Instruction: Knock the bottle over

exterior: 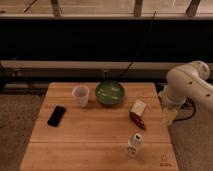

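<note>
the small slim whitish bottle with a white cap and dark label marks [134,144] stands upright on its base on the rectangular table of pale wooden planks [85,137]. it is near the front edge, towards the right side of the view. the bottle body is narrow and roughly cylindrical. the cap forms the lighter top end, and the dark marks sit on the lower half of the body. nothing touches the bottle. the red-and-white carton-like pack [138,113] lies just behind it, apart from it, with its white end uppermost and its red end pointing to the front. the round green bowl with a glossy inner surface [110,93] sits near the rear edge of the table, about midway across. the white plastic cup, tapered and open at the top [80,95], stands upright just to the left of the bowl in the view and is taller than the bottle. the flat black rectangular phone [56,116] lies at an angle on the left part of the table, well apart from the bottle. the table surface shows long seams between planks and a matt grain. the white robot arm with smooth rounded joint housings [190,86] enters from the right side of the view. the gripper [170,116] hangs at the lower end of the arm, just beside the right edge of the table, level with the pack and well apart from the bottle. whether the gripper is wide or narrow cannot be told, and it holds nothing that can be made out.
</note>
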